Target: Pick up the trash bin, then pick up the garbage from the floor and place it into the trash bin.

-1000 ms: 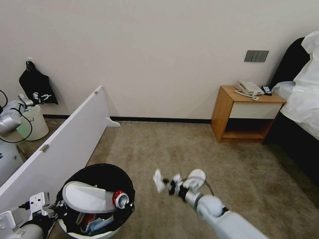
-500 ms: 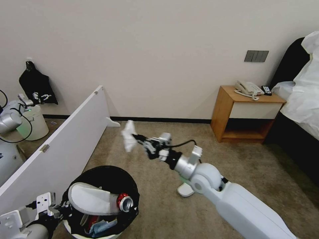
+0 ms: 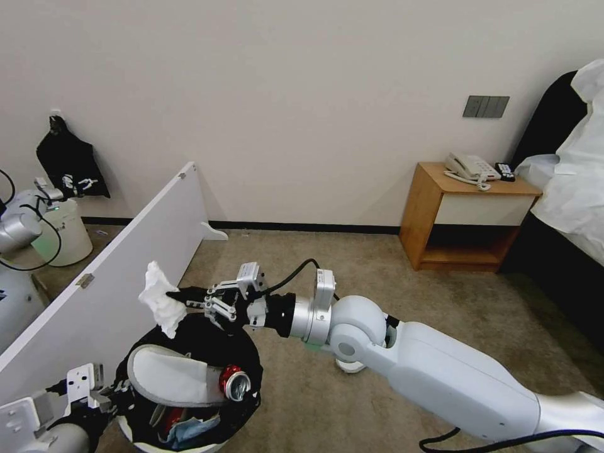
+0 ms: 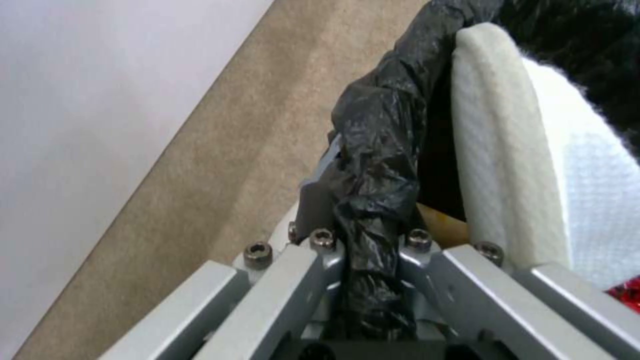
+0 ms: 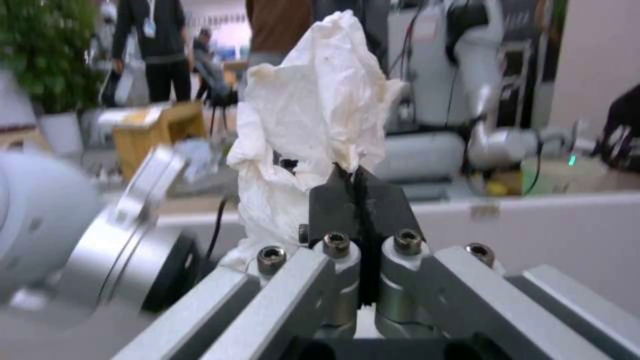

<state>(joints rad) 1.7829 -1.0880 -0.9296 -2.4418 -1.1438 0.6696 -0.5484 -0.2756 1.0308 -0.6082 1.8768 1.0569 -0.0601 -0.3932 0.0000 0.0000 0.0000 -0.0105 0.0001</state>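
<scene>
Lower left of the head view, the trash bin [image 3: 189, 384] is held above the beige carpet [image 3: 390, 296], its black liner bag [image 3: 248, 377] folded over the rim. At the frame's bottom-left corner the left gripper [image 3: 116, 393] meets that rim, and in the left wrist view its jaws are pressed together on a bunched fold of the liner [image 4: 373, 200], with a white slipper [image 4: 513, 165] lying just beside it inside the bin.

Across the mouth of the bin lies the same white slipper [image 3: 167, 377], a crushed red can [image 3: 231, 382] touching its right end; beneath them, half hidden, what appears to be a light-blue mask [image 3: 189, 428].

Reaching in from the lower right, the right arm [image 3: 440, 371] stretches toward the left of the frame, its right gripper [image 3: 179, 294] poised above the bin's far rim. Its jaws are clamped on a crumpled white tissue [image 3: 160, 305], which hangs at their tip over the bin's back edge, in front of the tilted white panel [image 3: 107, 289]. In the right wrist view the tissue [image 5: 313, 115] rises from between the closed black tips.

A second white slipper [image 3: 346, 363] sits on the carpet, mostly hidden behind the right arm's elbow.
</scene>
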